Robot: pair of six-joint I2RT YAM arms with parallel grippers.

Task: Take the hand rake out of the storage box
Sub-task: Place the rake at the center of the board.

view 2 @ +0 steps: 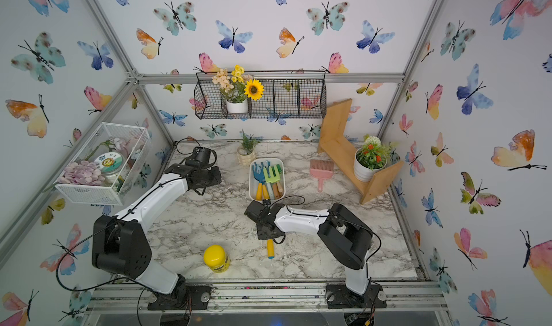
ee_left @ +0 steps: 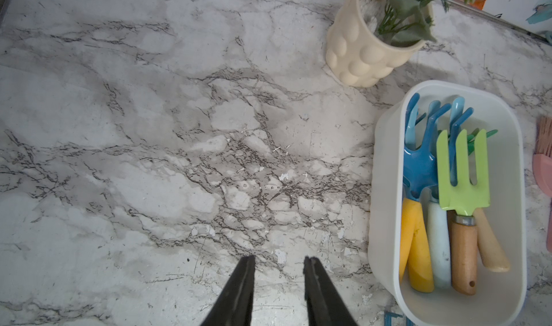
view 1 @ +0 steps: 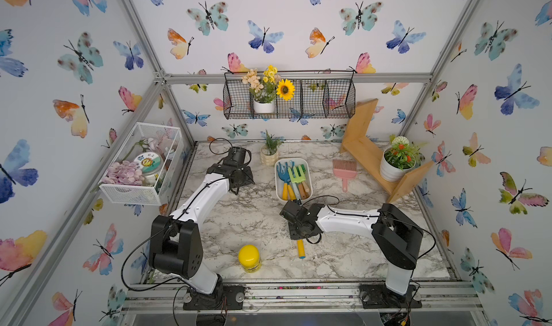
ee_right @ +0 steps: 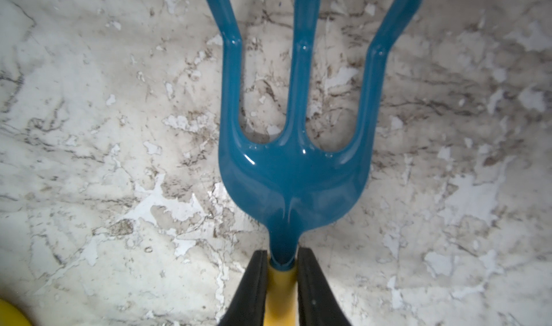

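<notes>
A hand rake with a blue three-tined head [ee_right: 294,172] and a yellow handle [view 1: 300,248] is outside the storage box, low over the marble table in front of it. My right gripper [ee_right: 281,254] is shut on the handle where it meets the blue neck; in both top views the gripper body [view 2: 267,228] hides the head. The storage box [view 1: 278,187], a white tub, stands at mid-table and holds several other garden tools [ee_left: 460,187]. My left gripper [ee_left: 279,260] is open and holds nothing, hovering left of the box.
A yellow-lidded jar [view 1: 249,258] stands near the front edge. A pink brush [view 1: 344,170] lies right of the box, and a cream plant pot [view 1: 269,155] stands behind it. A wooden shelf [view 1: 367,157] with a potted plant fills the back right. A white mesh basket [view 1: 140,163] hangs at left.
</notes>
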